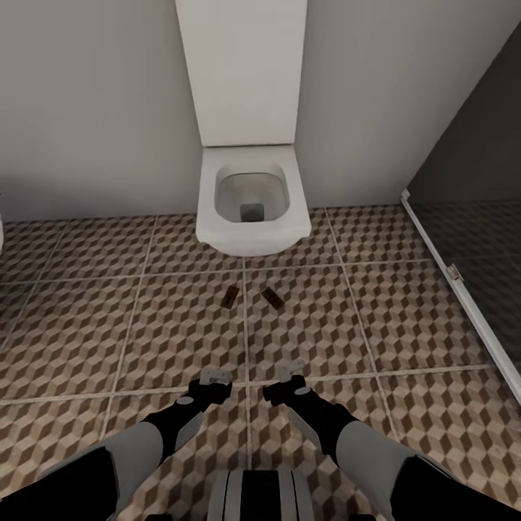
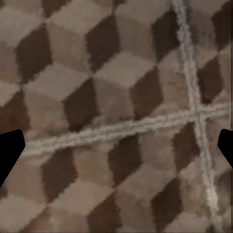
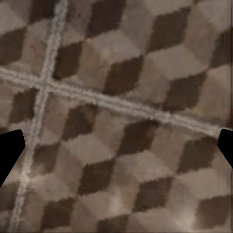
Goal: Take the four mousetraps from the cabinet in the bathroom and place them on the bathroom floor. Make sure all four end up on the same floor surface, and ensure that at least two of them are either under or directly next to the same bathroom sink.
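Mousetraps on view: two, lying flat on the bathroom floor (image 1: 108, 318) just in front of the toilet (image 1: 250, 210), one either side of a grout line
Left mousetrap (image 1: 231, 296): small dark brown board with black markings, turned at a slant, apart from its neighbour
Right mousetrap (image 1: 272, 296): same kind, slanted the other way, near the first but not touching it
Other two mousetraps: not accounted for in these pictures
Sink and cabinet: not seen from this position, so nearness of the two traps to a sink cannot be confirmed here
Left gripper (image 1: 215, 375): held low over the tiles, well short of the traps; the wrist view has a dark fingertip at each edge with bare tile between, so the jaws stand wide apart and hold nothing
Right gripper (image 1: 291, 372): mirror posture beside the left, fingertips likewise spread to the edges of its wrist view, nothing between them
Handling, judged: traps look light, thin and rigid; a flat board on smooth tile is likely to slide or tip if nudged from one side
Grip point, judged: across the short width at the bare wood edges, coming straight down, keeping the pads clear of the wire and the sprung end
Risk, judged: low profile leaves little edge to catch; fingertips may scrape tile before closing
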